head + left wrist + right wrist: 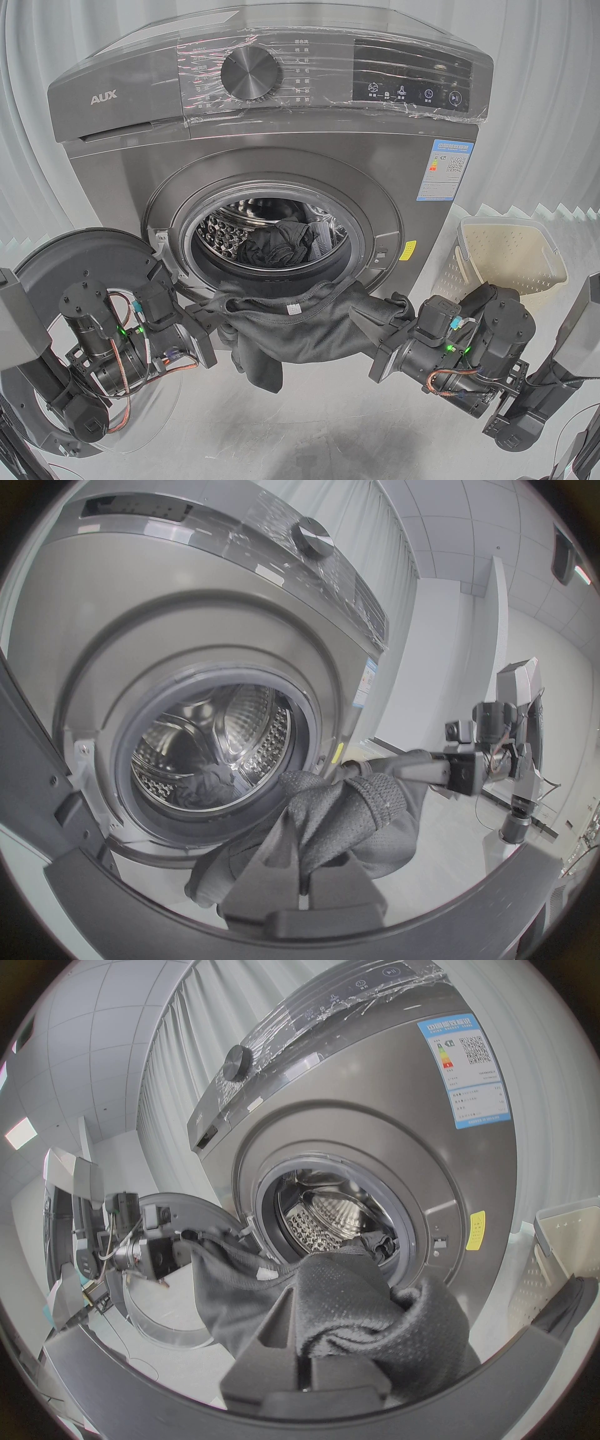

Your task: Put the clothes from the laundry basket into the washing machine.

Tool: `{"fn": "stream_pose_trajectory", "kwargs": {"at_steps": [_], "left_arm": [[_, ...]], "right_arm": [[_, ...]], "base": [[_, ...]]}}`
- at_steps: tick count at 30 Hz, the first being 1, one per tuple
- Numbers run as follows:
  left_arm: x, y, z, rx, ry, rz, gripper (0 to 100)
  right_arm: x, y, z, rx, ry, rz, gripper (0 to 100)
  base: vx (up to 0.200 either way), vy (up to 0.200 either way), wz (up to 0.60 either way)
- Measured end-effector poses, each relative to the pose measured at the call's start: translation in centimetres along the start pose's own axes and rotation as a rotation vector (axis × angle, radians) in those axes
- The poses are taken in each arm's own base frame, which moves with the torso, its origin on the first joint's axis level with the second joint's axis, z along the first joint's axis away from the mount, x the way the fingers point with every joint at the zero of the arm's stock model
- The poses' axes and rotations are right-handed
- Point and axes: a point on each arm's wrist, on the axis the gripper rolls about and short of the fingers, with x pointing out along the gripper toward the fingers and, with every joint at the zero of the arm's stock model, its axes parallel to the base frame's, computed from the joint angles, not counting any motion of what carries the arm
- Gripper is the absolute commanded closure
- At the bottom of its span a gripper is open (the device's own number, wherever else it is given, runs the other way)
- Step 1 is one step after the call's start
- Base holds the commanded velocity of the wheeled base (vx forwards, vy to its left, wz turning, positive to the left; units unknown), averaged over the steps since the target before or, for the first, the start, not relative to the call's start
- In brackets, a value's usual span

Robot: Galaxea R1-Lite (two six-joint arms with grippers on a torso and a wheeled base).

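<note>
A dark grey garment point(300, 325) hangs stretched between both grippers just in front of the washing machine's open drum point(275, 240). My left gripper point(199, 310) is shut on its left end, my right gripper point(369, 325) shut on its right end. The left wrist view has the garment point(350, 805) bunched over the shut fingers point(269, 867); the right wrist view has the cloth point(350, 1310) wrapped over its fingers point(275, 1341). Another dark garment point(278, 244) lies inside the drum. The cream laundry basket point(509, 256) stands to the machine's right.
The round machine door point(81, 262) stands swung open at the left, behind my left arm. A dark piece of cloth point(565, 1304) hangs by the basket's rim in the right wrist view. Pale floor point(325, 412) lies below the hanging garment.
</note>
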Motion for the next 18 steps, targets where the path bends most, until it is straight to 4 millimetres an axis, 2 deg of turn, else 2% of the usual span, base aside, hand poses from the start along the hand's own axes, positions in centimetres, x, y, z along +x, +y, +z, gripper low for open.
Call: {"fn": "stream_pose_trajectory", "kwargs": {"at_steps": [7,8,13,18], "left_arm": [[-0.2,-1.2,-2.3,-0.024,0.101,-0.082,100],[-0.1,-1.3,-2.7,-0.028,0.119,-0.09,0],[0.9,-0.9,-4.6,-0.041,0.177,-0.105,0],[3.1,0.0,-6.5,-0.048,0.202,-0.102,0]], "right_arm": [[0.8,0.7,1.6,0.02,-0.08,0.004,100],[0.9,0.8,1.8,0.024,-0.09,0.009,100],[0.9,1.4,2.4,0.037,-0.114,0.024,100],[0.9,1.9,2.6,0.041,-0.123,0.041,100]], "base": [[0.0,0.0,0.0],[0.0,0.0,0.0],[0.0,0.0,0.0],[0.0,0.0,0.0]]}}
